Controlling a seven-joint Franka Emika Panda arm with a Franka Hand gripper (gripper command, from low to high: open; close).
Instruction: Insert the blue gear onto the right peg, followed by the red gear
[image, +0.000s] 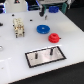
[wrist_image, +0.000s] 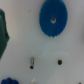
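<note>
Hand (image: 51, 7): top centre of exterior view, blurred; cannot tell whether spread or pressed together.
Blue gear (image: 43, 28): on white worktop (image: 70, 35), centre frame.
Red gear (image: 53, 37): just beside it.
Right peg (image: 50, 50): on plate, lower centre.
Risk: off-centre grasp could tilt gear against peg.

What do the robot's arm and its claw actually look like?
Only the arm's end shows, at the top edge of the exterior view. The gripper looks like a blocky body in pale grey and white, with darker parts beneath. The picture is too blurred to make out cables, markings or the shape of the fingers.
</note>
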